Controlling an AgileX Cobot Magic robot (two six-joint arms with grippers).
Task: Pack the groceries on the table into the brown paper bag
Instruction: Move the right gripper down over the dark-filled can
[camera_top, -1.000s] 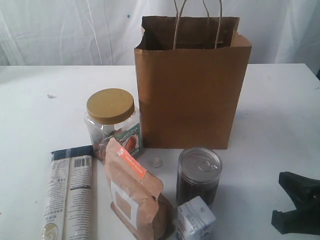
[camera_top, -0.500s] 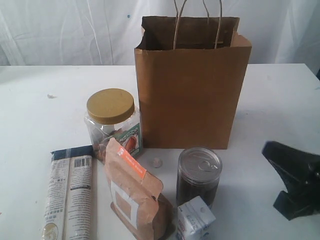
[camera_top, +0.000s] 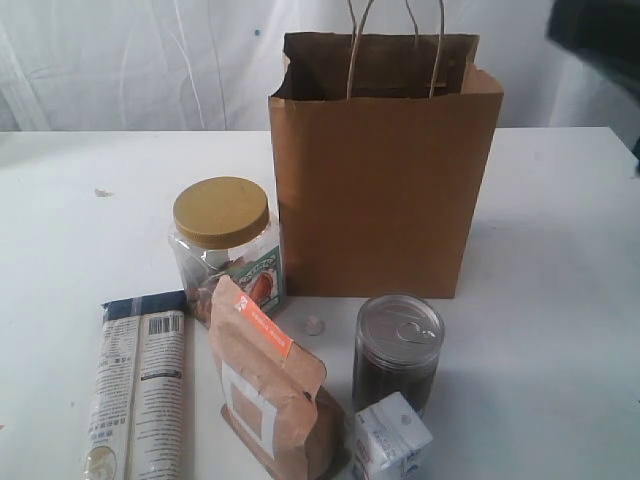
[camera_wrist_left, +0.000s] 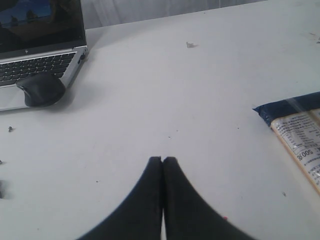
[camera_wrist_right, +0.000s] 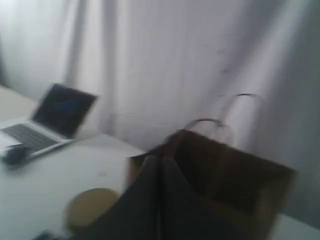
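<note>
Exterior view shows one brown paper bag (camera_top: 385, 190) standing upright and open on the table (camera_top: 560, 250), with two thin loop handles above its mouth. In front of the bag five groceries can be counted. One yellow-lidded clear jar (camera_top: 224, 245) stands just beside the bag's left corner. One long printed packet (camera_top: 140, 390) lies flat at the left, and one brown pouch (camera_top: 270, 385) stands near it. One dark tin (camera_top: 397, 348) is upright, and one small white carton (camera_top: 390, 440) is just in front of it. One tiny paper ball (camera_top: 314, 325) lies between jar and tin.

The right arm (camera_top: 598, 30) is only a dark blur in the upper right corner, high above the table. In the right wrist view the right gripper (camera_wrist_right: 160, 160) is blurred and points toward the bag; its jaws are pressed together with nothing between. In the left wrist view the left gripper (camera_wrist_left: 163, 161) is over bare table, its jaws also pressed together and holding nothing. The packet's end is near it. One laptop (camera_wrist_left: 40, 40) and one mouse (camera_wrist_left: 40, 89) are well apart from it.
</note>
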